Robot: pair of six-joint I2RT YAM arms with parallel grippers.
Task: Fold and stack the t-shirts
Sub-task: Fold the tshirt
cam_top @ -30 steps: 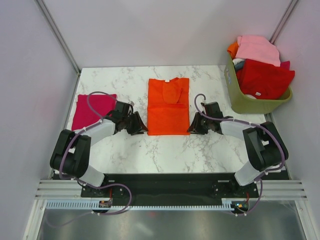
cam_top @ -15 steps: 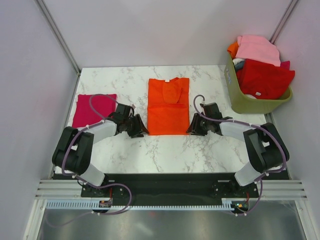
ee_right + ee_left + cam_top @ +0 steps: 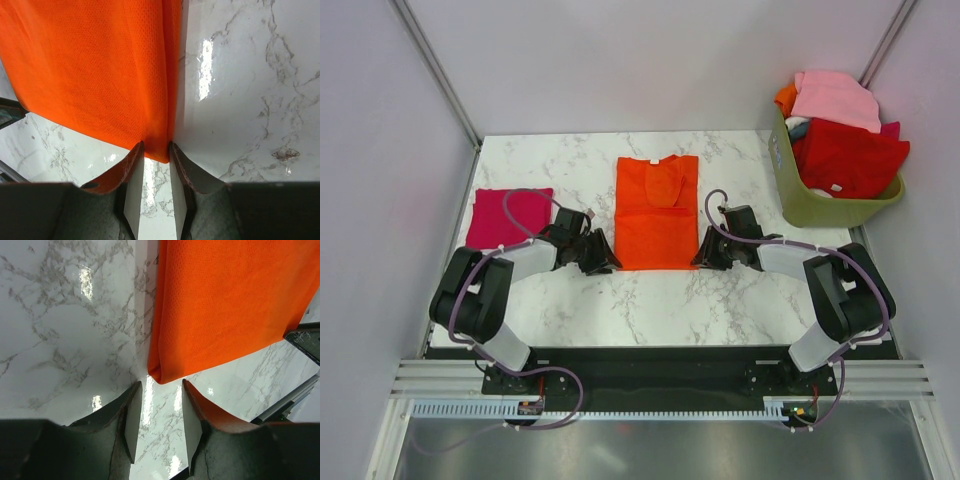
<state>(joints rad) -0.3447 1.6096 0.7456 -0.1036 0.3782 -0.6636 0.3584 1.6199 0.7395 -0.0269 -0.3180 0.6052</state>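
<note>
2 shirts out on the marble table. Far left: magenta shirt, folded to a flat square near the table's left edge, well apart from the other one.

Next, my L gripper, low over the table at the near-left corner of the orange shirt. Wrist cam: L gripper has its fingers spread, with bare marble in the gap. The orange shirt corner sits right at the mouth, just ahead of the tips, not gripped.

Centre: orange shirt lies flat as a long rectangle, neck end away from me, with a small flap folded on top at the far end.

Then my R gripper at the near-right corner, mirroring the L. Wrist cam: R gripper has its fingers close together, and the corner of the orange shirt pokes in between the tips. Cloth looks to meet both inner faces, but can't tell if it's actually clamped.

Far right: green basket at the table's edge, holding a pile of clothes in pink, red and orange.
</note>
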